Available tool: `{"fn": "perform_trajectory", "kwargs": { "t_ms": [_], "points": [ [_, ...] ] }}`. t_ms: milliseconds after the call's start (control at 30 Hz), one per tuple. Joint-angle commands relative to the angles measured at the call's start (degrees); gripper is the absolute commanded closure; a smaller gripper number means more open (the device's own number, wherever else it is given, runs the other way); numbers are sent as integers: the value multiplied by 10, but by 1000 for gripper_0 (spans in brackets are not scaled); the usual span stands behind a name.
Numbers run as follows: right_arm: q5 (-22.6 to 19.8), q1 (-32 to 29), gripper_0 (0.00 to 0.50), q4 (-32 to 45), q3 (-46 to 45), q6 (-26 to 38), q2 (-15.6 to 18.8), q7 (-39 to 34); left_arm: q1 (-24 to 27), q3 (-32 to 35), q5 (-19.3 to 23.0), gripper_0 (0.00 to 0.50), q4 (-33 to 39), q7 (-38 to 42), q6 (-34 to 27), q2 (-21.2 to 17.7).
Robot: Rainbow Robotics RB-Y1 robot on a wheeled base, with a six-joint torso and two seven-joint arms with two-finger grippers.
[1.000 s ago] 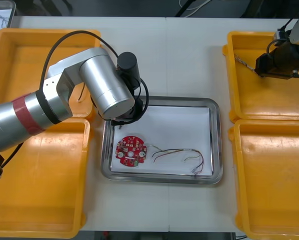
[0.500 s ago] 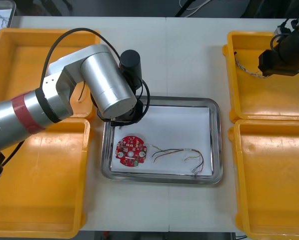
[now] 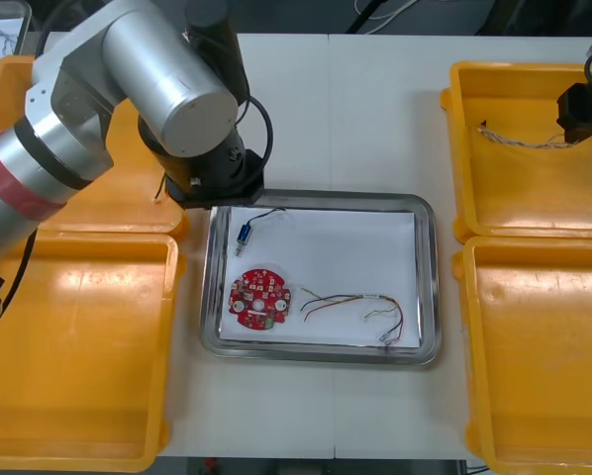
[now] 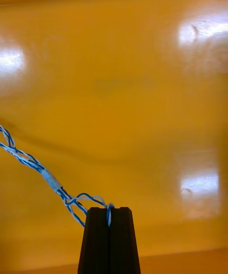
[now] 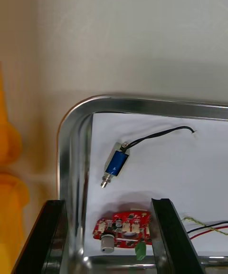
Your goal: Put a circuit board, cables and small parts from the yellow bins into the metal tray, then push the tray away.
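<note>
over far right bin (image 3: pixel 534 203) | right hand (image 4: pixel 109 210) pinching blue-white cable (image 4: pixel 50 179) | left hand (image 5: pixel 108 202) spread

Setting: robotics lab bench for electronics kitting; light table (image 3: pixel 365 109); yellow bins (image 3: pixel 78 366) ranged at both sides; metal tray (image 3: pixel 430 277) lined white between them, holding a round red circuit board (image 3: pixel 259 300) and a red and yellow cable (image 3: pixel 350 300); twisted blue and white cable (image 3: pixel 519 139) over one bin; silver robot arm (image 3: pixel 167 69) above.

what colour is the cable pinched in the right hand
The cable is twisted blue and white, clearest in the right wrist view.
</note>
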State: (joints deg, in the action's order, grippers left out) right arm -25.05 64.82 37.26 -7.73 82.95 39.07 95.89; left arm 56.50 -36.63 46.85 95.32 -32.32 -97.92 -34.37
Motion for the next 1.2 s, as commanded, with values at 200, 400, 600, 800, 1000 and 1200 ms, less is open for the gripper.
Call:
{"fn": "perform_trajectory", "kwargs": {
  "t_ms": [200,400,600,800,1000,1200],
  "points": [
    [-19,-76,500,120,-20,45,48,14,44,60,48,0,20,-104,-42,-65],
    [-21,-101,500,140,-29,41,48,14,49,65,56,0,17,-147,-41,-100],
    [-18,-106,499,140,-32,34,48,15,55,103,97,0,-21,-215,-32,-130],
    [-18,-106,28,140,-32,31,48,16,82,107,127,0,-78,-279,-19,-151],
    [-19,-106,0,140,-33,32,48,15,91,109,140,0,-135,-337,23,-154],
    [-18,-102,0,140,-40,35,49,15,91,111,164,0,-182,-377,56,-156]
  ]
}}
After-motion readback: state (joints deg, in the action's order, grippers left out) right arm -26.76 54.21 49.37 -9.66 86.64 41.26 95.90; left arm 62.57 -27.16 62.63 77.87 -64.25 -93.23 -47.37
